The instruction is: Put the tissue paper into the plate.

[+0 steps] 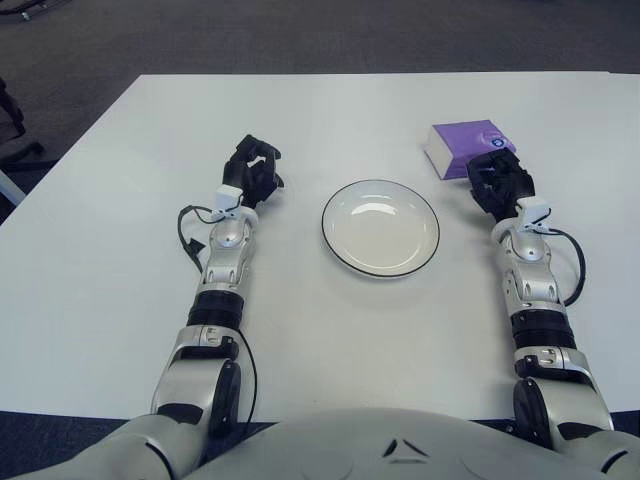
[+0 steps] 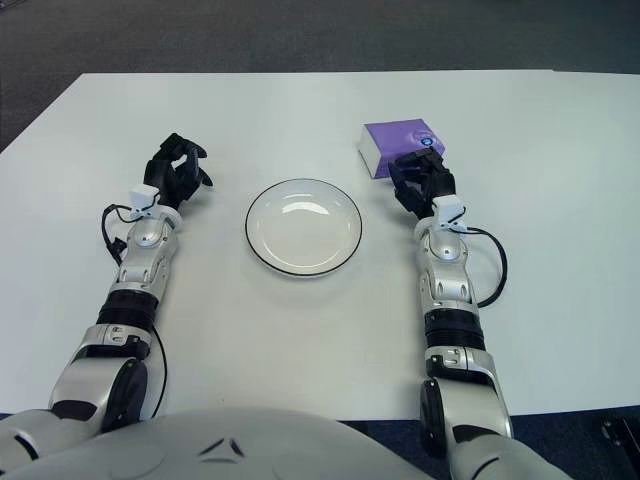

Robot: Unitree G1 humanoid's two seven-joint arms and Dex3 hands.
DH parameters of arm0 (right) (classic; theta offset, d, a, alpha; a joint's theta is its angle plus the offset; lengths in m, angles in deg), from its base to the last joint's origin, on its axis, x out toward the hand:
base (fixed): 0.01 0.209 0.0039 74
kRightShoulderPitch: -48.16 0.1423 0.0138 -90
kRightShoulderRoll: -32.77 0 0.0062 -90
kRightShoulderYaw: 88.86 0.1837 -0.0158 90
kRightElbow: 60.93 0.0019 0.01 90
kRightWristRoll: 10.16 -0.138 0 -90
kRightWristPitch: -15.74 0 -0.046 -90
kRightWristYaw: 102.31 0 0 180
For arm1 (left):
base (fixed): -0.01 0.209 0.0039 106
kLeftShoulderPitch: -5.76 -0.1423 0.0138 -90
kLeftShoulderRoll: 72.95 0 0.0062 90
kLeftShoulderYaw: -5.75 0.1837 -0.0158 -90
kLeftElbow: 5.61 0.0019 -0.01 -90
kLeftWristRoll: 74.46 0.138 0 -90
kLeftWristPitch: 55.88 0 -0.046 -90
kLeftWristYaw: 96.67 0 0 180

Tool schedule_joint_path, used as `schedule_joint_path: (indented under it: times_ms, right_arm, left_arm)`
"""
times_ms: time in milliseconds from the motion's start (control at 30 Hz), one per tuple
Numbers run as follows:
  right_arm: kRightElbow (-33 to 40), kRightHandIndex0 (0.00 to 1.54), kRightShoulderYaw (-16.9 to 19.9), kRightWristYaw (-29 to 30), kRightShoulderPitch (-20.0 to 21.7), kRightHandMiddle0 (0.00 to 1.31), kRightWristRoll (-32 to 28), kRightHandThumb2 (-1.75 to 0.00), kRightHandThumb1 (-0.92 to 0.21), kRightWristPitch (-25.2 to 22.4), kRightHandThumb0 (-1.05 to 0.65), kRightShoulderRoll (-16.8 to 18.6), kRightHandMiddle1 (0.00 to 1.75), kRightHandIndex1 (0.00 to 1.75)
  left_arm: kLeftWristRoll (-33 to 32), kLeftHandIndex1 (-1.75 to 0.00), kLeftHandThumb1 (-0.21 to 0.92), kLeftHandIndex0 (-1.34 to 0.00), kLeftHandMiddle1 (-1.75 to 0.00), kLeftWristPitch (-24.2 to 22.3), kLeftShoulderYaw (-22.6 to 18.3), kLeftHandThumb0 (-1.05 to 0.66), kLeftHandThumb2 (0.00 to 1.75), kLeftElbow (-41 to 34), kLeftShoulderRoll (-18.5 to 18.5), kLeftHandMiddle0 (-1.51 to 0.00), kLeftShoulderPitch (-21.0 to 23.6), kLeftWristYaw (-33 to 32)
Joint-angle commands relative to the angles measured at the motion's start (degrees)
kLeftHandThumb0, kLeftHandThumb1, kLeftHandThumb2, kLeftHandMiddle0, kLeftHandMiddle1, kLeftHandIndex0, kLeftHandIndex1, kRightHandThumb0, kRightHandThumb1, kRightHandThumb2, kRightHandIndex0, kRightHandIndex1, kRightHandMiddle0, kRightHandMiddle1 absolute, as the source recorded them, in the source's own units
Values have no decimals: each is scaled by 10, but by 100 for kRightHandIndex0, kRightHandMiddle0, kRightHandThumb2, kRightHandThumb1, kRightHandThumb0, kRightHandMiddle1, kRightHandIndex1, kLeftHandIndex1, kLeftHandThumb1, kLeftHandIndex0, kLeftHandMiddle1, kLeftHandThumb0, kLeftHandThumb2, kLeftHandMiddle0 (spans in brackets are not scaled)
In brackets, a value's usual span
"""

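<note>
White table [image 1: 120, 300], plate [image 1: 380, 228] in the middle and nothing in it yet. Purple tissue pack [image 1: 462, 146] sits right of it, right hand [image 1: 500, 183] touching its near edge, grip unclear. Left hand [image 1: 252, 170] curled, holding nothing.

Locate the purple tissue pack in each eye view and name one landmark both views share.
Left eye view: tissue pack upper right, just beyond the right hand.
Right eye view: tissue pack right of centre, upper part.
Shared landmark: the black-rimmed plate, left of and nearer than the pack.
</note>
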Motion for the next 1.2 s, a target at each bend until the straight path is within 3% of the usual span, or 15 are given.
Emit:
schedule_joint_path:
  times_ms: [0, 233, 333, 433, 600, 767, 833, 933, 1167]
  right_arm:
    - [-46, 72, -11, 23, -59, 42, 28, -31, -92, 35, -36, 19, 152, 152]
    - [-69, 73, -24, 73, -62, 41, 80, -32, -92, 102, -36, 11, 153, 147]
    - [-65, 73, -60, 160, -70, 42, 201, -31, -92, 124, -36, -32, 152, 145]
    - [-44, 72, -82, 203, -77, 40, 276, -33, -92, 122, -36, -68, 154, 143]
    - [-8, 66, -91, 223, -84, 37, 309, -36, -92, 122, -35, -88, 157, 138]
    - [6, 64, -117, 336, -74, 36, 429, -37, -92, 109, -35, -135, 157, 134]
    - [7, 60, -123, 363, -68, 36, 459, -31, -92, 101, -19, -152, 145, 139]
    - [16, 57, -123, 373, -62, 36, 476, -27, -92, 93, -5, -171, 135, 142]
    - [29, 55, -113, 360, -43, 35, 478, -26, -92, 93, -1, -211, 137, 140]
  left_arm:
    - [-1, -175, 92, -61, -175, 7, 2, -35, 55, 32, -13, -83, -67, -1]
    - [-5, -175, 92, -62, -175, 9, 1, -35, 55, 26, -13, -83, -71, 3]
    - [-6, -175, 92, -62, -175, 8, 0, -34, 55, 24, -13, -84, -72, 5]
    - [-6, -175, 92, -62, -175, 6, -1, -34, 55, 22, -13, -84, -73, 5]
    - [-6, -175, 92, -62, -175, 5, -1, -34, 55, 22, -12, -84, -73, 6]
    - [-6, -175, 92, -62, -175, 4, -3, -34, 55, 23, -11, -84, -72, 7]
    - [-6, -175, 92, -62, -175, 4, -3, -34, 55, 24, -10, -84, -71, 7]
    - [-6, -175, 92, -62, -175, 5, -3, -34, 55, 24, -10, -84, -71, 7]
    - [-6, -175, 92, -62, -175, 6, -2, -34, 55, 26, -9, -83, -71, 7]
